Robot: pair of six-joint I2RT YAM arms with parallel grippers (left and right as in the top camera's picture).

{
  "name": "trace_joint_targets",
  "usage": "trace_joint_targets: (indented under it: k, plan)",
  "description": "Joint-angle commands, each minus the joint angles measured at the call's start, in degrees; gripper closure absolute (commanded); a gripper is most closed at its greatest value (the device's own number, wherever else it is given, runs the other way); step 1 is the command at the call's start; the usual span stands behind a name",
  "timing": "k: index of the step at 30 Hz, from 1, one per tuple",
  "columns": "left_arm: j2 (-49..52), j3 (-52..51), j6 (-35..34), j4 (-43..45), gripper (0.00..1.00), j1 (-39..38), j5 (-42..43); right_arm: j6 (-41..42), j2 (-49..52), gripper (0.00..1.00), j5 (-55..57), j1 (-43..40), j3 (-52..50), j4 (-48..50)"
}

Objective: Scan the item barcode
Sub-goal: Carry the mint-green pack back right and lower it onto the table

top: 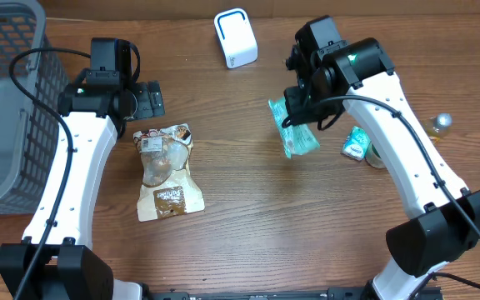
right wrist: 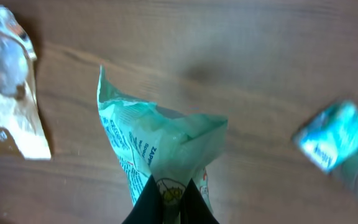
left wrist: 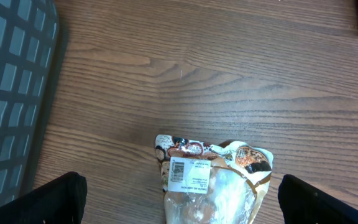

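Overhead view: you see the green bag (top: 294,133) hanging from the right pincer (top: 300,112). It is between the white scanner box (top: 235,37) and the small teal pack (top: 357,143).
Right pincer: it is pressed together on one end of the green bag. The right wrist view shows its dark fingers (right wrist: 146,202) pinching the crinkly edge.
Left pincer (left wrist: 179,208): it is spread wide and holds nothing. It hangs over the brown snack bag (left wrist: 213,180) on the desk (left wrist: 229,74).
Weight: the green bag looks thin and light.
Feel: it is soft and crinkly, so it probably bends and swings. The shiny film may slip.
Where to hold: take the flat end edge, as you do now. Do not squeeze the puffy middle.
Barcode: you cannot see it yet. Dark print runs down one side, too blurry to read.
Watch out: turn the bag slowly, so it does not slide out.
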Motion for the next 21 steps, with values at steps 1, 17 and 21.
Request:
trace_joint_targets:
  k: [1,17,21]
  plan:
    - [-0.4,0.4,0.7,0.1,0.0,0.3,-0.8,5.3,-0.4,0.96,-0.8,-0.4,-2.6,-1.9]
    - [-0.4,0.4,0.7,0.1,0.0,0.3,-0.8,6.4,-0.4,0.89,14.7,-1.9,-23.5,12.5]
    - [-0.4,0.4,0.7,0.1,0.0,0.3,-0.8,5.5,-0.4,0.89,18.0,-4.3,-26.9,17.0]
